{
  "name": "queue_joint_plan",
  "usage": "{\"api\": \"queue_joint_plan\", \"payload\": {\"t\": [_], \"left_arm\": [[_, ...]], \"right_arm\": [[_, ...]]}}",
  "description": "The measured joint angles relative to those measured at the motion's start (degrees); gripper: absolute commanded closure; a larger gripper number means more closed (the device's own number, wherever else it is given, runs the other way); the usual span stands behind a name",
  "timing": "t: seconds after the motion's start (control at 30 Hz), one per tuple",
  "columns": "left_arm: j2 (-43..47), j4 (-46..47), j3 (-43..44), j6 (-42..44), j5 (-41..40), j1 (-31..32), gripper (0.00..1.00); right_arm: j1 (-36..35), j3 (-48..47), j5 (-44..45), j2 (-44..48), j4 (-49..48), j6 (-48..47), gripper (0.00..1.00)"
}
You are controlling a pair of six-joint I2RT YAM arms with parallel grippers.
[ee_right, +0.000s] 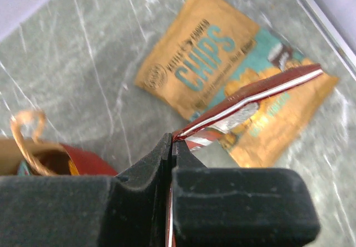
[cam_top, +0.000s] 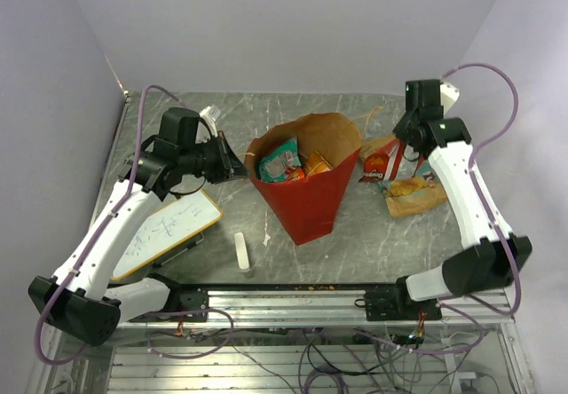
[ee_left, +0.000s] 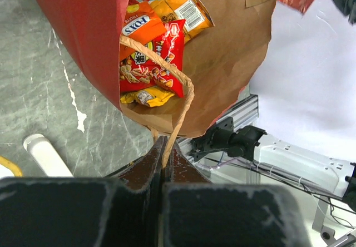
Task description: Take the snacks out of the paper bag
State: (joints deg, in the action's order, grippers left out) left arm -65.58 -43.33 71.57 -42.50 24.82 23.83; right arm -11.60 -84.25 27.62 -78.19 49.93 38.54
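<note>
The red paper bag [cam_top: 306, 200] stands at the table's middle, its brown mouth open upward. My left gripper [cam_top: 232, 161] is at the bag's left rim, shut on a twisted tan handle [ee_left: 177, 110]. Inside the bag lie a red packet [ee_left: 161, 58], an orange packet [ee_left: 142, 27], a yellow packet [ee_left: 147, 97] and a teal one [cam_top: 280, 159]. My right gripper [cam_top: 404, 141] is right of the bag, shut on the edge of a red packet [ee_right: 253, 94] held above the table. An orange chips packet [ee_right: 203, 63] lies on the table below it [cam_top: 414, 194].
A whiteboard [cam_top: 169, 225] lies at the left front. A small white eraser bar [cam_top: 242, 252] lies in front of the bag. A metal rail [cam_top: 293, 292] runs along the near edge. The bag's other handle [ee_right: 26, 131] shows in the right wrist view.
</note>
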Motion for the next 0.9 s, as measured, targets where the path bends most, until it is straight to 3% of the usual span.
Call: {"api": "queue_joint_plan", "payload": {"t": [0.27,0.43,0.53,0.77,0.9], "left_arm": [[-2.36,-0.22,1.49,0.09,-0.24,0.0,0.93],[-3.43,-0.61,3.02,0.11,-0.9,0.0,0.93],[-3.41,-0.66,3.04,0.07,-1.29,0.0,0.93],[-3.06,-0.63,2.69,0.04,-1.49,0.0,0.93],[-2.78,-0.63,1.62,0.0,-1.42,0.0,0.93]], "right_arm": [[9.53,-16.0,-13.7,-19.3,-8.66,-0.96,1.0],[12.83,-23.23,-19.37,-26.27,-10.64,1.18,1.0],[15.47,-17.86,-21.7,-24.44,-13.27,2.54,1.0],[22.88,11.8,-24.26,-12.2,-19.41,3.65,1.0],[26.18,23.26,-23.98,-8.7,-21.99,2.6,1.0]]}}
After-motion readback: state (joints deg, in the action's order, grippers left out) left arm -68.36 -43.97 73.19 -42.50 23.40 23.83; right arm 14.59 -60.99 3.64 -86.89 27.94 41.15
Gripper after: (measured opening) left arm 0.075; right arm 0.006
